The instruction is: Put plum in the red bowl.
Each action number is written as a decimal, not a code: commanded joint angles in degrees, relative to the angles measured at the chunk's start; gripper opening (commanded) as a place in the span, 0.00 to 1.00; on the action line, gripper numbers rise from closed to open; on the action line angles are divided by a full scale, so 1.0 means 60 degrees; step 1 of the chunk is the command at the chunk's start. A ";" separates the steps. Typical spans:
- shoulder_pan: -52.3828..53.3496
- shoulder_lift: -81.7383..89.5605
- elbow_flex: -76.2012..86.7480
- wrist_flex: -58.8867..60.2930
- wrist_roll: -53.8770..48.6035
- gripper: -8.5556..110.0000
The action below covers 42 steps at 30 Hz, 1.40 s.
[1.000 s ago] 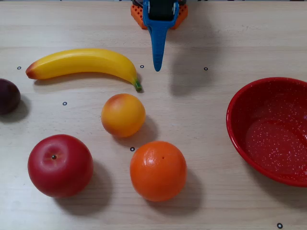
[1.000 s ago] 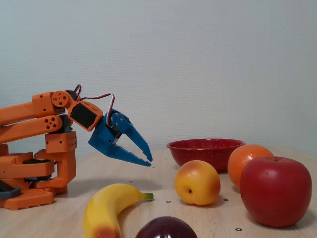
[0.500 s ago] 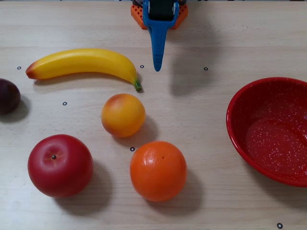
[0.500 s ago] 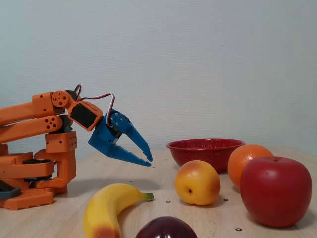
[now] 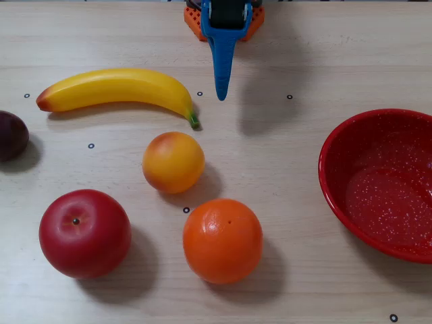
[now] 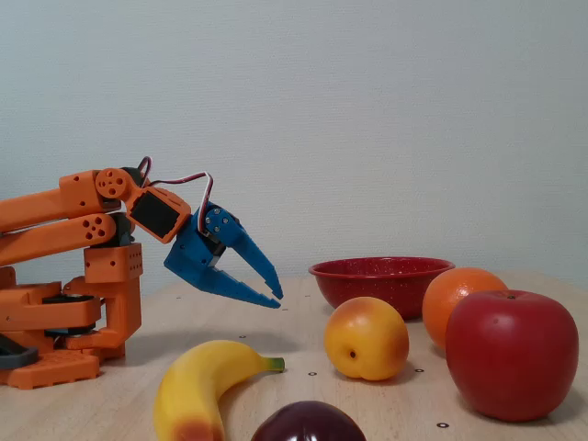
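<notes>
The plum (image 5: 10, 135) is dark maroon and lies at the far left edge of the overhead view, partly cut off. In the fixed view the plum (image 6: 308, 424) sits at the bottom edge. The red bowl (image 5: 335, 145), speckled white inside, stands empty at the right, and in the fixed view the bowl (image 6: 381, 278) is at the back. My blue gripper (image 5: 221, 93) hangs above the table at the top middle, far from both. Its fingertips meet and hold nothing, as the fixed view of the gripper (image 6: 277, 299) also shows.
A banana (image 5: 118, 91) lies between the gripper and the plum. A yellow-orange peach (image 5: 173, 162), an orange (image 5: 223, 239) and a red apple (image 5: 84, 233) sit in the middle and lower left. The orange arm base (image 6: 64, 322) stands at the left of the fixed view.
</notes>
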 commanded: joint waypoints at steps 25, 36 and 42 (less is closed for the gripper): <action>-0.0029 -0.1758 -0.2476 0.1201 -0.1436 0.07; 0.0264 -0.2959 -0.4761 0.2710 -0.1875 0.07; 0.0410 -0.3530 -0.5801 0.2739 -0.2271 0.07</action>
